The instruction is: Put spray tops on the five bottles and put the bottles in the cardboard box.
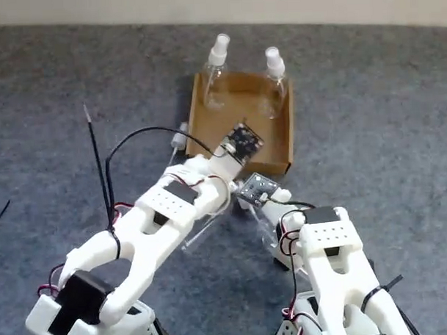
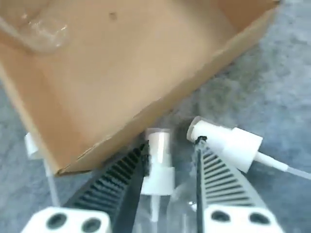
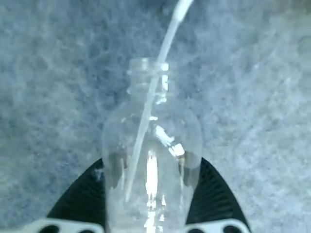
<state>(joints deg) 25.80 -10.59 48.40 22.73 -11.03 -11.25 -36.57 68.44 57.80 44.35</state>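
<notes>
We see R hand (image 3: 151,167) clamped on a bottle (image 3: 153,121) w/ tube (image 3: 146,131) in neck; L hand (image 2: 171,143), fingers apart, straddles spray top (image 2: 159,167) by cardboard box (image 2: 121,73).

Standing here, I can't read a single word, number or sign: the cardboard box (image 1: 271,163), the bottles (image 1: 216,79) and the arms (image 1: 166,221) carry no print I can make out.
</notes>
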